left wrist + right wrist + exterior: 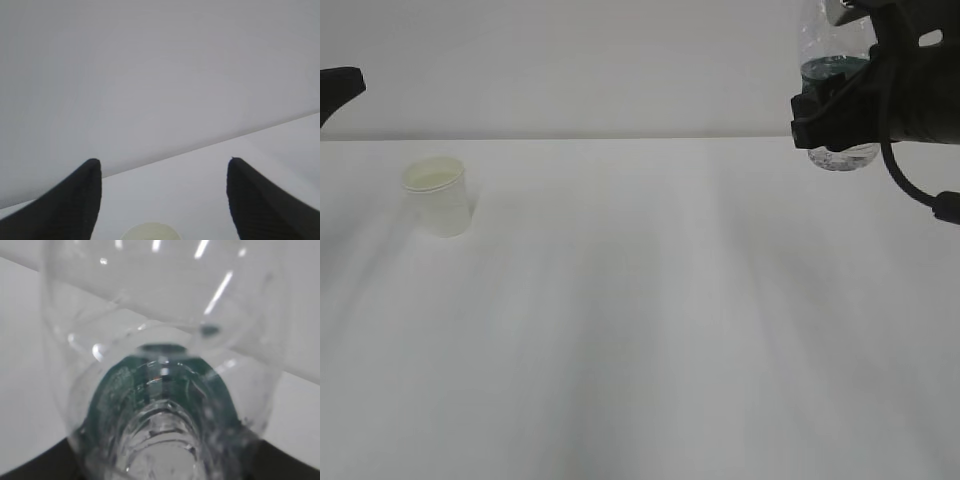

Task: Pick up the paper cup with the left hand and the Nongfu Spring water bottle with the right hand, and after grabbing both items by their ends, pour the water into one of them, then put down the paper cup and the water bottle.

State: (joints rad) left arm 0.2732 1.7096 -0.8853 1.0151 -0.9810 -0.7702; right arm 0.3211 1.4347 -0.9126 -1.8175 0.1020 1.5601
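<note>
Water bottle, small, clear, ribbed, green-banded, is hanging in the right hand; left hand is gaping wide, seemingly above the white paper cup on the worktop, needing a descent.

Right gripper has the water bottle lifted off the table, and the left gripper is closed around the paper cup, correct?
Not quite. The left gripper is open and not around the paper cup; the exterior view shows the cup standing alone on the table. The right gripper does hold the water bottle lifted off the table.
</note>
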